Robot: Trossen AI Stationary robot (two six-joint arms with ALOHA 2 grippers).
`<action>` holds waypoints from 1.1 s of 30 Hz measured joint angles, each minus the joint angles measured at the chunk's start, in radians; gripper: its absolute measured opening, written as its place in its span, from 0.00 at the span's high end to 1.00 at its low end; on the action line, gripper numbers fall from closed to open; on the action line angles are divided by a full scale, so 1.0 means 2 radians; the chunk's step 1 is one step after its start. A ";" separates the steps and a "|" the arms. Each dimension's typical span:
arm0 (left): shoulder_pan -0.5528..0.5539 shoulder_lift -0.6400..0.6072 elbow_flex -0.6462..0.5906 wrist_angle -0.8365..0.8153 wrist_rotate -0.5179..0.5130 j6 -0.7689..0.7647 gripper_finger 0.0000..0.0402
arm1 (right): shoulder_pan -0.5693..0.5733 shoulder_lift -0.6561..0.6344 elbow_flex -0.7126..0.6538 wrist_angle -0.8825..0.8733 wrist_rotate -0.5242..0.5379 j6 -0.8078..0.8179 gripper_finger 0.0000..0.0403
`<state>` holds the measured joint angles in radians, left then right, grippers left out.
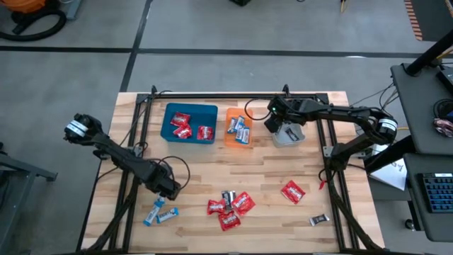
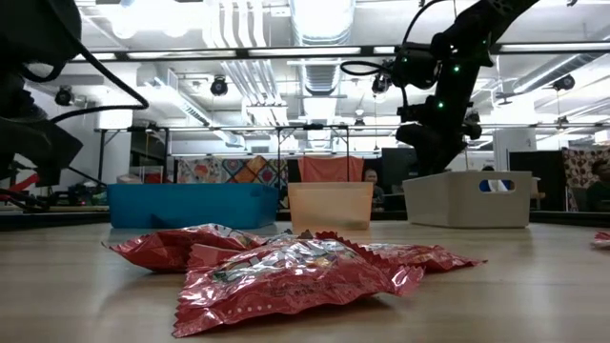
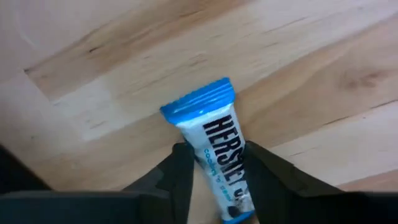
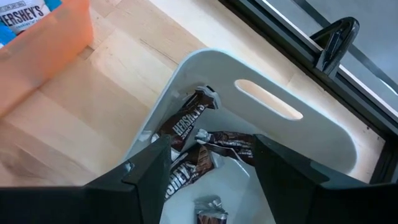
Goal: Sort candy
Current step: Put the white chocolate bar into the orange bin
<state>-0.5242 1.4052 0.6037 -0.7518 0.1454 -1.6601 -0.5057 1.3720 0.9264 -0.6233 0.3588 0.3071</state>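
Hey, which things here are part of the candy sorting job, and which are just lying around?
Part of the job:
- loose red candies
- blue-and-white candy between the left gripper fingers
- dark candy on the table
- blue tray, orange tray, grey tray
- right gripper over the grey tray

Just lying about:
- orange vacuum on the floor
- keyboard

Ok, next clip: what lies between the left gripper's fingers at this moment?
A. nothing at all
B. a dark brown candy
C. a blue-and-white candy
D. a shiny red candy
C: in the left wrist view the left gripper has its two dark fingers on either side of a blue-and-white candy lying on the wooden table.
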 joint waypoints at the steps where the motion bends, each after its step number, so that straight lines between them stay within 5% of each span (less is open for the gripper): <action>1: 0.000 0.000 0.003 -0.003 -0.006 0.007 0.75 | 0.001 0.000 0.000 0.000 0.000 0.000 0.47; 8: 0.000 -0.003 0.033 -0.005 -0.058 0.061 0.89 | 0.003 0.000 0.000 0.000 0.000 -0.001 0.47; 20: 0.011 -0.011 0.102 -0.007 -0.156 0.210 0.90 | 0.003 0.000 0.000 0.003 0.000 -0.021 0.47; 28: 0.055 -0.015 0.195 0.038 -0.266 0.459 0.90 | 0.034 -0.010 0.000 0.080 -0.101 -0.077 0.47; 33: 0.118 -0.015 0.251 0.110 -0.295 0.658 0.90 | 0.056 -0.027 0.000 0.105 -0.110 -0.099 0.47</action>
<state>-0.2877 1.3754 1.1062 -0.5312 -0.4454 -0.3440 -0.3945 1.3189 0.9264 -0.4140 0.1382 0.1100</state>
